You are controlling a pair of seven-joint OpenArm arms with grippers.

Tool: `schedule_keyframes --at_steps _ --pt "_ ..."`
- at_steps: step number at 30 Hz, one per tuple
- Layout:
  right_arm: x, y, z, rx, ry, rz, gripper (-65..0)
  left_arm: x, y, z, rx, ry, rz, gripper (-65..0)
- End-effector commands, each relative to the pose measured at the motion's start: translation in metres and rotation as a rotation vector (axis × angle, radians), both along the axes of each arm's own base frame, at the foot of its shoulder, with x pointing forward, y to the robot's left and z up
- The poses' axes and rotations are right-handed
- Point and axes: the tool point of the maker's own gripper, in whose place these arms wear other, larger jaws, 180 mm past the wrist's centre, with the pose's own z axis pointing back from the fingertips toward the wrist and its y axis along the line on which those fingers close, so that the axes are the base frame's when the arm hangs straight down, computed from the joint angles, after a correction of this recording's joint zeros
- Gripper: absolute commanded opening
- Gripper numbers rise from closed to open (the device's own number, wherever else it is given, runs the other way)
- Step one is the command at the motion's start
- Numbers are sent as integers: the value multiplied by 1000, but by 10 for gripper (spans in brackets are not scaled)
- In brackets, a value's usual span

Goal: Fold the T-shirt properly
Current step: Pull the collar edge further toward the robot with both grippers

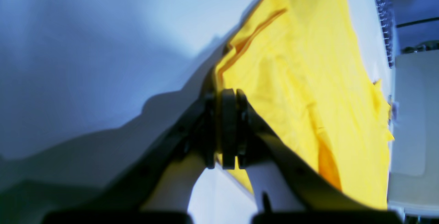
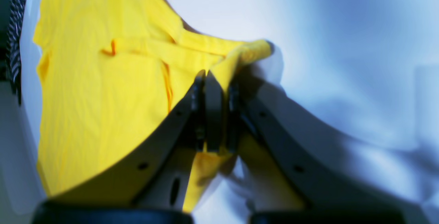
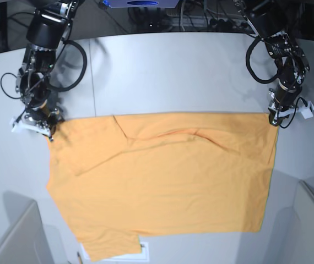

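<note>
We are pinching the T-shirt (image 3: 168, 181), lying spread across the table (image 3: 162, 71), at its two far corners, the left gripper (image 1: 228, 95) and right gripper (image 2: 214, 76) each clamping limp, light cloth (likely sagging and slipping when lifted).

both wrist views are blurred. t-shirt (image 3: 162, 176) bottom sleeve is nearly cut off by the base view's lower edge; its lettering cannot be seen. cloth pinched inside each closed jaw pair is hidden.
</note>
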Motion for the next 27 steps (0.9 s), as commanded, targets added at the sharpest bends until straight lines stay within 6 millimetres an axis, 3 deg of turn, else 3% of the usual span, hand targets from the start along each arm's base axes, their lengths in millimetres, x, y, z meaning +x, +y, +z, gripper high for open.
schedule_keyframes --at_steps 1,9,12,14,17,20,24,27 --pt "14 -9 26 -33 -63 -2 -650 10 17 26 62 -55 -2 -650" --pt "34 -30 104 33 -162 -71 -650 39 13 98 151 -159 -116 -650" --pt "28 -35 119 45 -177 -69 -650 37 12 109 156 -152 -108 -650" --pt "8 -37 110 39 -141 -68 -650 18 11 99 157 -95 -108 -650" --pt "-27 -32 76 53 -50 -79 -650 -15 9 84 182 -21 -127 -650" --pt "-51 -33 55 59 12 -91 -650 -34 7 70 184 34 -139 -650" --pt "-63 -35 47 54 42 -95 -650 -44 7 60 176 69 -137 -650" --pt "-82 -33 35 50 88 -92 -650 -66 10 53 187 118 -142 -650"
